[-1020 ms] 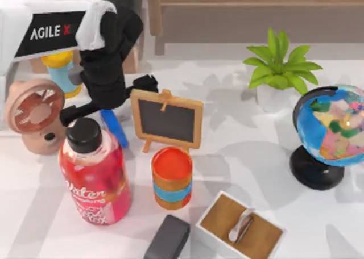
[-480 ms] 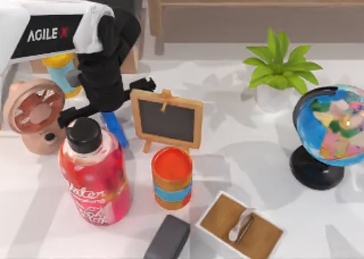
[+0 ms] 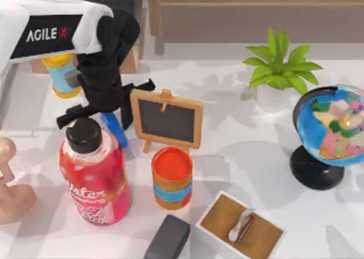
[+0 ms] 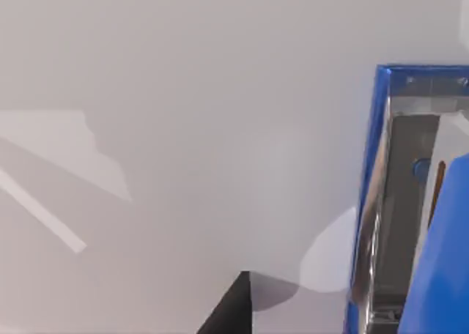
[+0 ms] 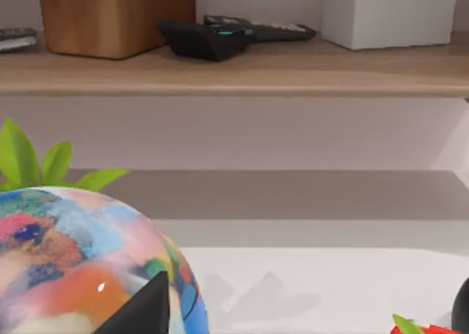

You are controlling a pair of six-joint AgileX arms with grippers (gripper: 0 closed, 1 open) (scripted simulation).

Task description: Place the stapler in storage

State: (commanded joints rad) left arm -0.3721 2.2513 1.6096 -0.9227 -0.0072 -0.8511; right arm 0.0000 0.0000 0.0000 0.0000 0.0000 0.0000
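Top view: left gripper point(image 3: 98, 107) fingers straddle stapler point(image 3: 115, 129) between bottle point(image 3: 94, 178) and chalkboard point(image 3: 167, 120), grip unclear.

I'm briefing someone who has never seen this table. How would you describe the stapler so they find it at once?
Start at the big red bottle on the table's left side. Just behind it, between its black cap and the small chalkboard easel, the left gripper hangs over a slim bright blue bar: the stapler. It lies flat, unlike the upright light-blue cylinder with yellow caps farther back.

Home study – globe point(image 3: 330, 131), plant point(image 3: 278, 63), shelf point(image 5: 234, 67).
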